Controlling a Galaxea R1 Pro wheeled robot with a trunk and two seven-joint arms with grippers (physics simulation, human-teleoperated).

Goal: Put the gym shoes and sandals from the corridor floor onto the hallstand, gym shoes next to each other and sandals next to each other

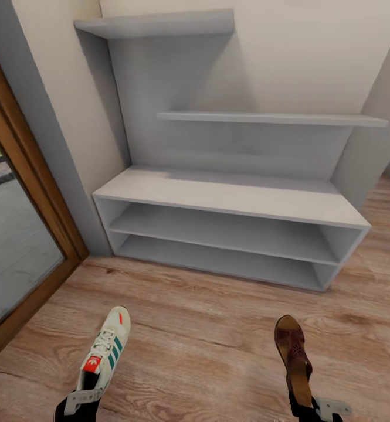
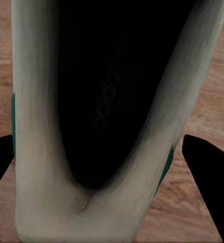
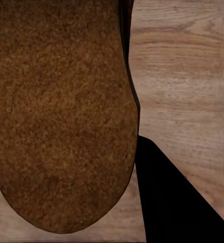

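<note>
While facing the rack, holding one shoe left, one sandal right.
Left gripper pinching the shoe's heel, right gripper pinching the sandal's heel; both carried above the floor, short of the rack by the wall.

Gym shoe in my left pincer: white, green stripes, red-orange tongue, black inside. Sandal in my right pincer: brown, tan footbed. Hallstand pale grey. Corridor floor light brown wood-grain.
</note>
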